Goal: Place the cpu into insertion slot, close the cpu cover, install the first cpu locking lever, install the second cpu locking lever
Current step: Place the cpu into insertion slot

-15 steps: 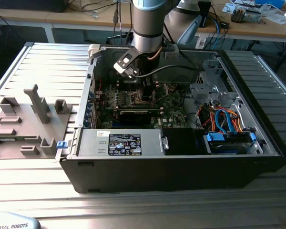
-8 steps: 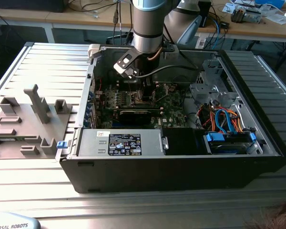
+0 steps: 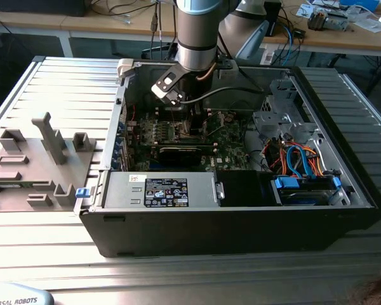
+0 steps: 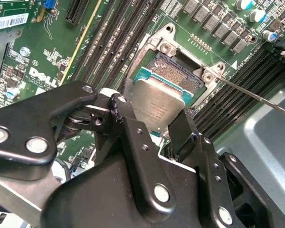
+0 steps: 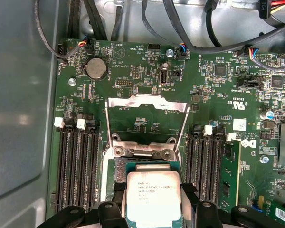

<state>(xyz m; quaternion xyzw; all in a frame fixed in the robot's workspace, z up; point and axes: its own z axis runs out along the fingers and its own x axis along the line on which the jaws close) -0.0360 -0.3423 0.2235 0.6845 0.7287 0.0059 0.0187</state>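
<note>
Open black computer case [image 3: 241,229] on a ribbed metal table [image 3: 63,89]; the grey cylindrical arm [image 3: 197,32] reaches down into it in the exterior view. Inside lies a green motherboard [image 5: 133,71], matte, densely studded with small components, with a round silver coin battery [image 5: 96,69] and banks of long black memory slots [image 5: 76,166] on either side of the socket. The insertion slot [image 4: 173,76] is square, with a bright silver rim with screw heads at the corners and a dark centre of fine grainy contacts edged in dark plastic. The cpu cover [image 5: 147,101], a thin silver frame with a large cut-out window, is swung open off the slot, hinged at the slot's edge; the green board shows through the window. One thin wire locking lever [image 4: 251,97] angles away from a corner of the slot, unlatched. The gripper [image 4: 154,118] is black, with bolted flat links and two matte fingers [image 4: 128,128] drawn in narrow against opposite edges of the cpu [image 4: 157,107]. The cpu is a flat square with a dull silvery-grey metal top, faint print on it, and a teal-green border. It sits between the fingertips, tilted, just over the insertion slot and overlapping its near half in both wrist views; the far contacts are uncovered. Whether it touches the slot cannot be told.
</note>
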